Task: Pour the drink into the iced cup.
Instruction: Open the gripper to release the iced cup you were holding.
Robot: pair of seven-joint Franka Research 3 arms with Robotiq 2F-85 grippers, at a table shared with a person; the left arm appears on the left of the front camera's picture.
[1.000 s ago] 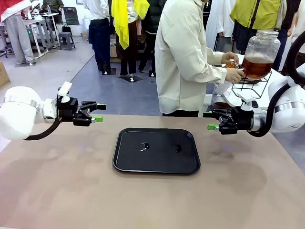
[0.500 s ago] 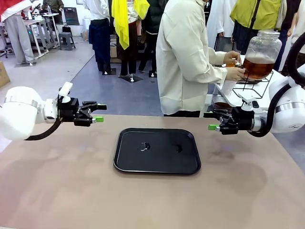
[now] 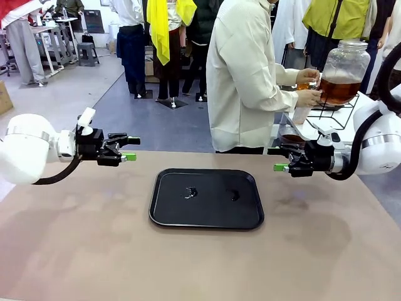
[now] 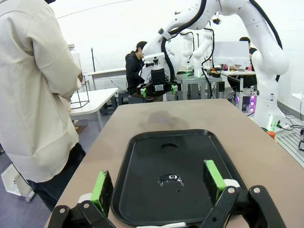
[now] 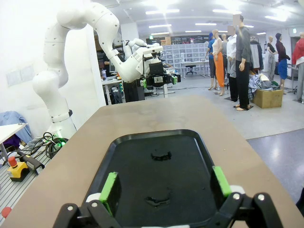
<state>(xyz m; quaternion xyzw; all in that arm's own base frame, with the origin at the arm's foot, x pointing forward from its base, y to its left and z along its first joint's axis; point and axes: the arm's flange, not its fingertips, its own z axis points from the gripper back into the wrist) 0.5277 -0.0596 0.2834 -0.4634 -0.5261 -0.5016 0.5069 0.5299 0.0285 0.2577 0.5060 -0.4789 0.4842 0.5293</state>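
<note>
Drink (image 3: 338, 89) sits in a big glass jar (image 3: 344, 70) on a side table beyond the far right corner; person's hands (image 3: 307, 87) are at its tap w/ a small cup. Front view: left gripper (image 3: 128, 148) and right gripper (image 3: 277, 158) hover spread wide, empty, either side of the black tray (image 3: 206, 219).

Left wrist view: pads (image 4: 101, 186) apart, wet patches on tray.

Right wrist view: same, jaws wide.

Risk: no iced cup on the tray yet; wet tray could let a cup slide, and an arm moving early could hit the person.
</note>
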